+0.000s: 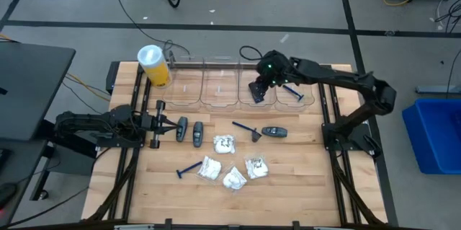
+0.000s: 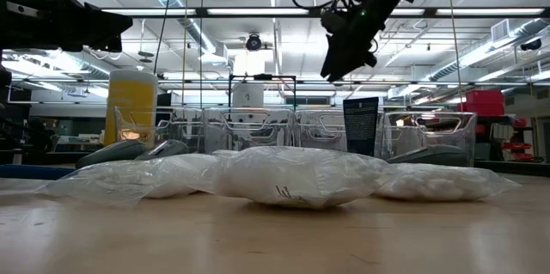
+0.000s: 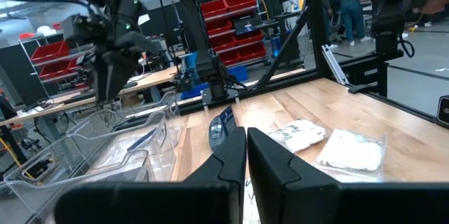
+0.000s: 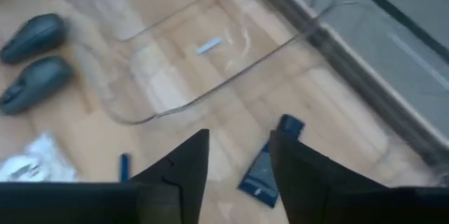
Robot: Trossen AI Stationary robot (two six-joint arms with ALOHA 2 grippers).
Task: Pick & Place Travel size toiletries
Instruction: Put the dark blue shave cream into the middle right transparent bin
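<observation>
- Along the table's far edge, a row of clear plastic bins (image 1: 238, 86) runs left to right; a blue razor (image 1: 293, 91) lies in the rightmost one, its long axis slanting across the bin floor.
- Above the bin next to that one, the right gripper (image 1: 258, 91) hangs with its fingers partly apart and nothing between them; its wrist view shows a dark blue tube under the gap.
- On the bare wood nearer the middle, a second razor (image 1: 246, 129) slants with its dark head toward a dark grey oval piece (image 1: 274, 132) that lies crosswise.
- A third razor (image 1: 189, 170) lies near the front, slanting, beside four crinkled white packets (image 1: 232, 164).
- Two more dark grey oval pieces (image 1: 189, 130) lie side by side, long axes pointing front to back, just beside the left gripper (image 1: 169, 123), whose fingers are pressed together, empty.
- A yellow cylinder (image 1: 154, 65) with a white lid stands at the row's left end.
- The low view alone shows the packets as soft, puffy mounds and the right gripper well above the bins.
</observation>
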